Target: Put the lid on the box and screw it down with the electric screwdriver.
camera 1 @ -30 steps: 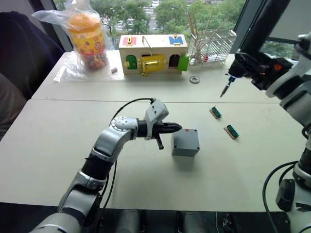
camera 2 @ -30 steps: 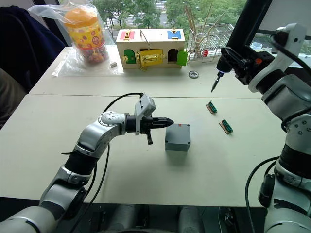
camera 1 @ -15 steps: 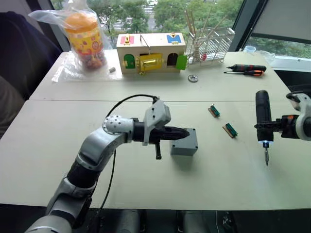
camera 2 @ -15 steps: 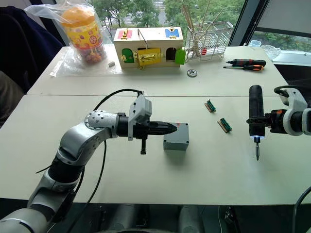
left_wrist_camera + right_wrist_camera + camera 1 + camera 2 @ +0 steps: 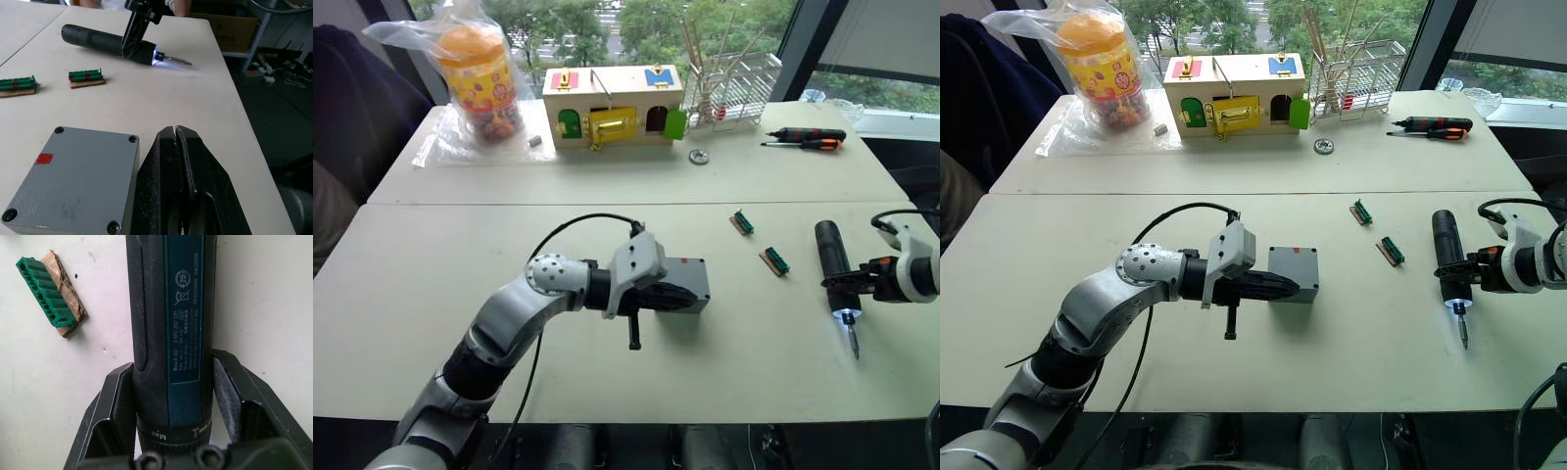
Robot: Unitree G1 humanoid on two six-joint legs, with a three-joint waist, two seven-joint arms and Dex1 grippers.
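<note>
Right jaws (image 5: pixel 171 406) clench the thick dark blue-black electric screwdriver (image 5: pixel 1448 262), its lit bit angled low over the pale tabletop (image 5: pixel 1351 352), apparently being set down. Left jaws (image 5: pixel 176 142), pressed together and empty, hover beside the small grey plastic box (image 5: pixel 73 176), its lid seemingly seated; screw heads are visible at the corners.

Box (image 5: pixel 1294 273): centre of frame; left gripper (image 5: pixel 1278 288) hovering by its near side, fingers together
Right of box: bare table (image 5: pixel 1371 323) up to the electric screwdriver (image 5: pixel 1450 262)
Upper right of box: two green connector strips (image 5: pixel 1392 250) in the way
Far table, top of frame: wooden lock box (image 5: pixel 1234 95), wire rack (image 5: pixel 1356 78)
</note>
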